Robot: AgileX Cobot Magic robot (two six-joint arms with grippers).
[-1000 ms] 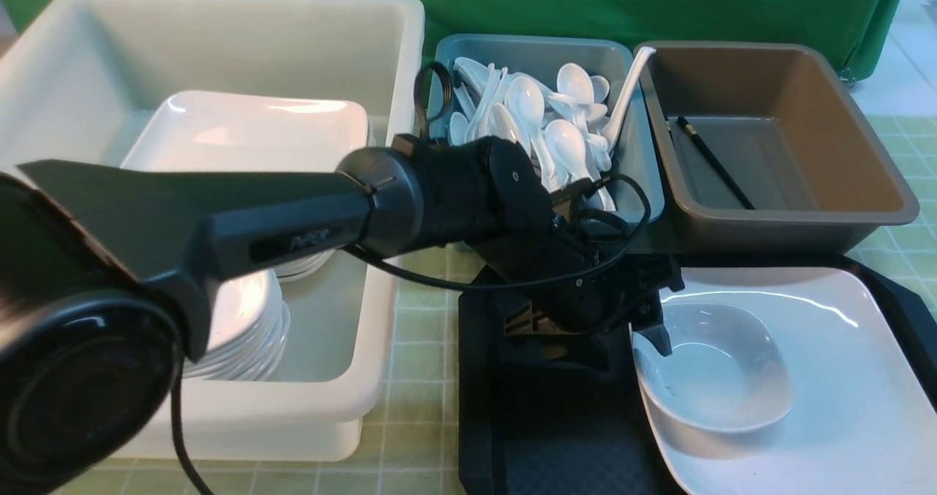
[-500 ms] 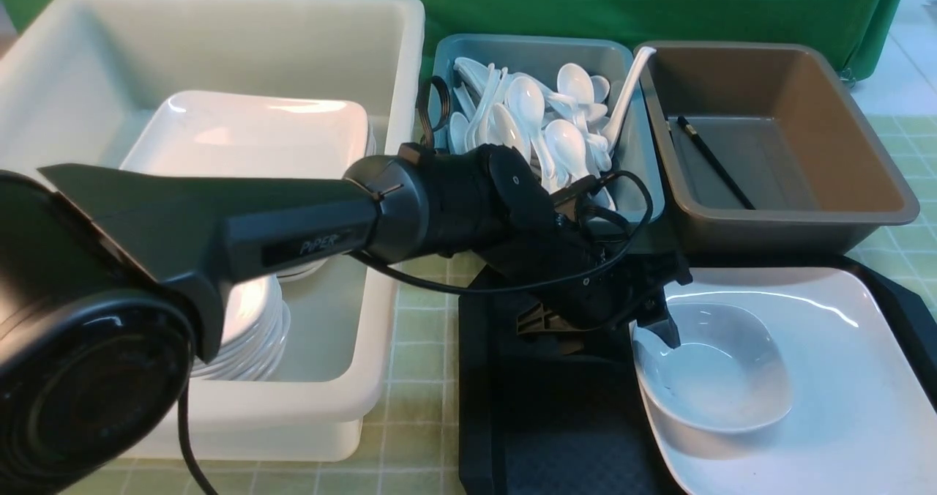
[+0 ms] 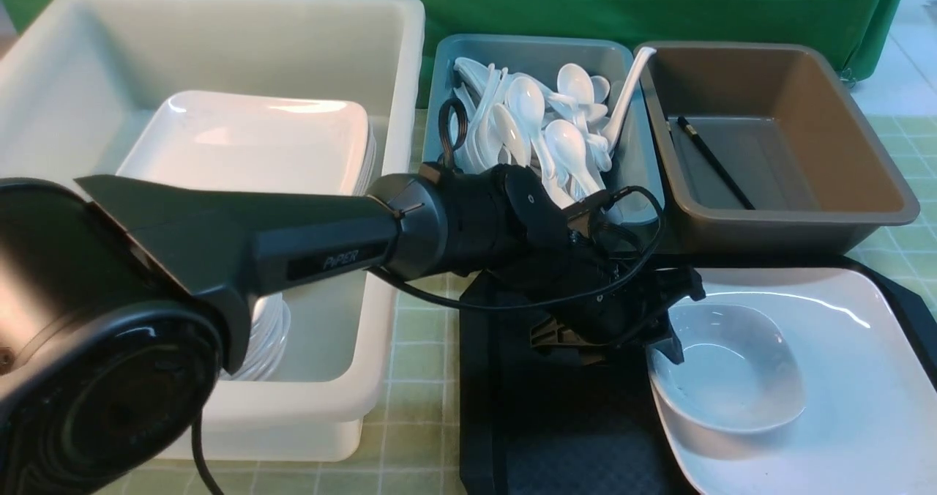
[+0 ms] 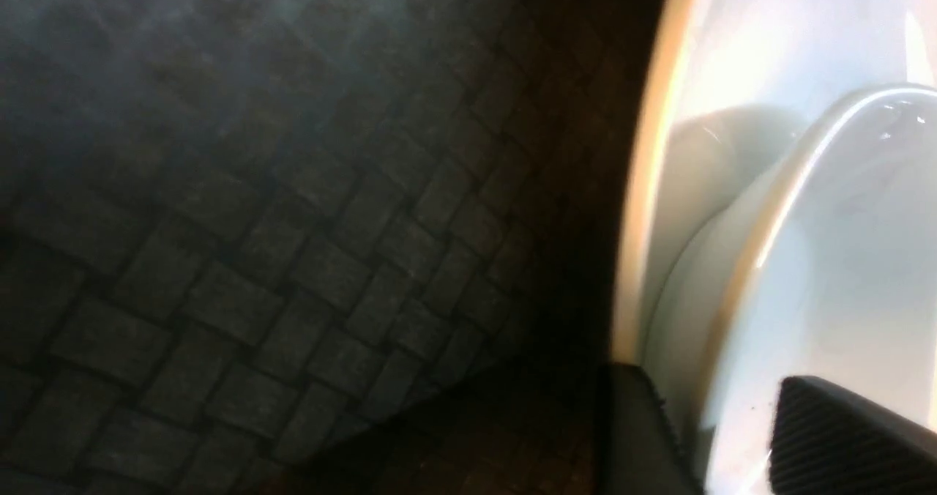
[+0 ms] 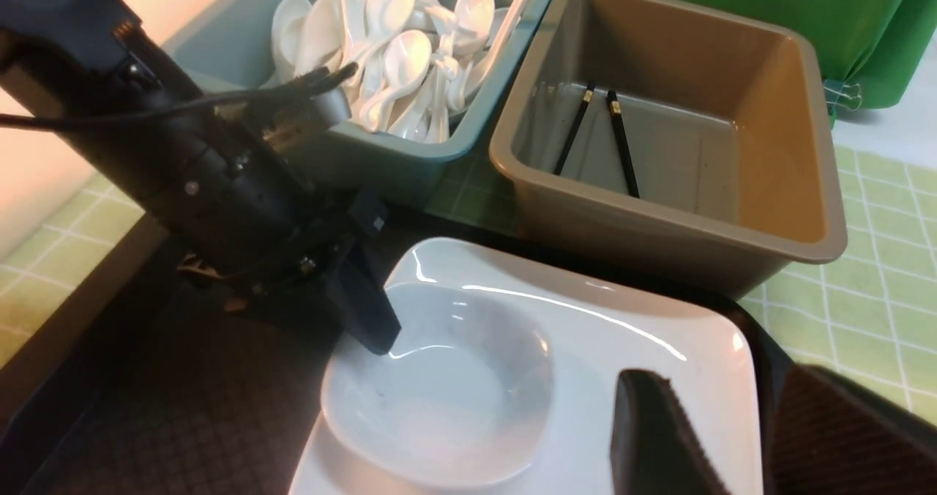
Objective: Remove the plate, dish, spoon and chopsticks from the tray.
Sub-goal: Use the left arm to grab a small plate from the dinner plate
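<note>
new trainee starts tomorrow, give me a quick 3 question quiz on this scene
1. True or false: the chopsticks lie on the tray.
2. The left gripper is closest to: A) the chopsticks B) the dish C) the brown bin.
3. What does the dish rest on?
Key: 1 false, they lie in the brown bin. 2 B, it is at the dish's rim. 3 the plate.

The dish [image 3: 732,378] sits on the plate [image 3: 864,407] on the tray [image 3: 556,436]; chopsticks [image 3: 714,162] lie in the bin [image 3: 842,158] behind
</note>
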